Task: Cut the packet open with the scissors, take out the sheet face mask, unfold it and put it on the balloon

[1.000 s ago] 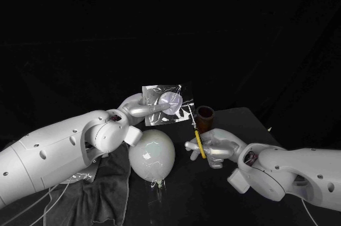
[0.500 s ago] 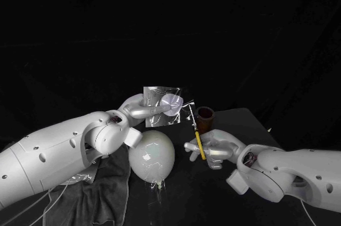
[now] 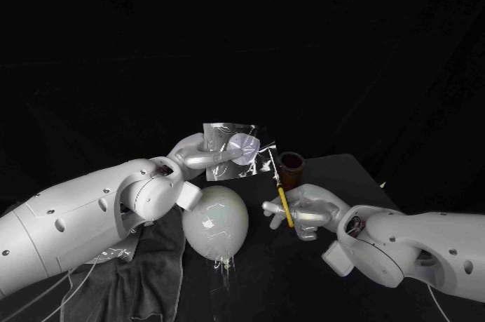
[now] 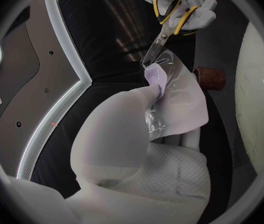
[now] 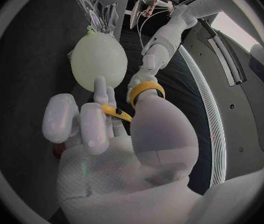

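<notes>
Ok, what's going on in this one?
The robot is at the cutting step. Its left hand holds the clear packet up above the table, and its right hand holds the yellow-handled scissors with the blade tips at the packet's edge. A pale folded sheet shows inside the packet; nothing is out yet. The balloon sits bare between the arms, with a brown tube farther back and a dark cloth beside it.

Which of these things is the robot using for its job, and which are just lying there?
For the job:
- packet, held up by the left hand
- scissors, held in the right hand
- balloon, on the table

Just lying about:
- brown tube, standing behind the scissors
- dark cloth, under the left arm
</notes>
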